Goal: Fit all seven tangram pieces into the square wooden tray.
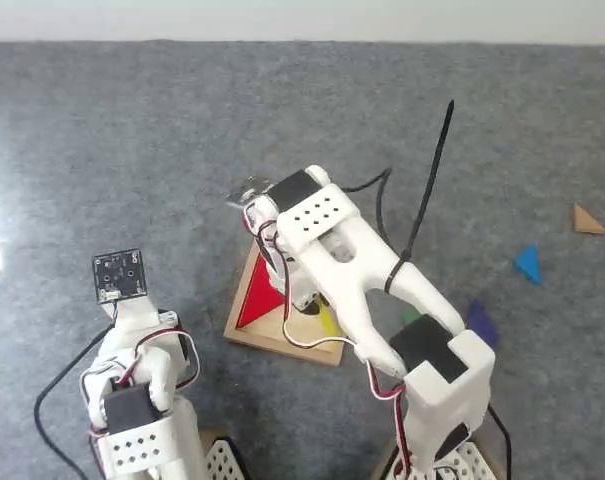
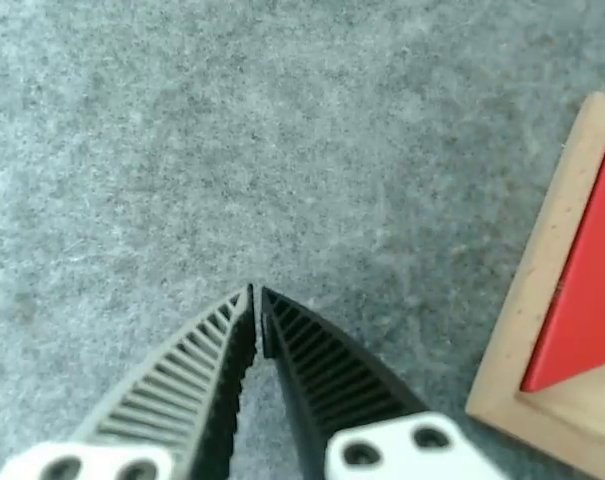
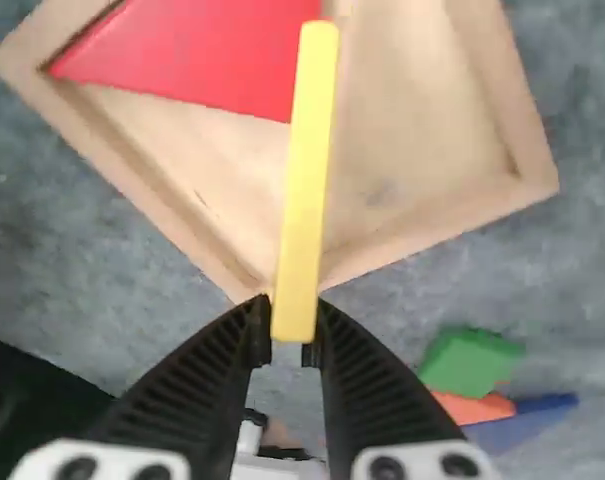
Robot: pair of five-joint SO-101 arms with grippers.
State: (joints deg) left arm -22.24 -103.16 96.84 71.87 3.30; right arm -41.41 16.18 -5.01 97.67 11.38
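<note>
Right claw [image 3: 286,335] pinching a yellow piece [image 3: 307,170] by one end
- the piece stands on its thin edge
- it hangs over the bare part of the wooden tray [image 3: 530,150], its far end reaching to the red triangle [image 3: 202,50]

Red triangle lies flat in the tray, filling one corner region

Left claw [image 2: 257,295] pressed together, tips touching, holding nothing
- it sits over grey felt mat [image 2: 282,130], just beside a corner of the tray [image 2: 542,300], apart from it
- red triangle [image 2: 582,300] shows inside that corner

From above:
- right arm [image 1: 372,290] stretches across the tray [image 1: 272,342] and hides most of it
- a red wedge [image 1: 260,300] and a sliver of yellow show under the arm
- left arm [image 1: 142,390] is folded back near its base, on the tray's other side

Loose pieces on the mat:
- green block [image 3: 470,362] near the tray's outer edge, with an orange piece [image 3: 472,408] touching it
- purple piece [image 1: 480,322] just beside the right arm's upper link
- blue triangle [image 1: 527,263] farther out
- tan triangle [image 1: 586,219] beyond that, well apart from the tray

A black strap [image 1: 432,180] sticks up from the right arm
</note>
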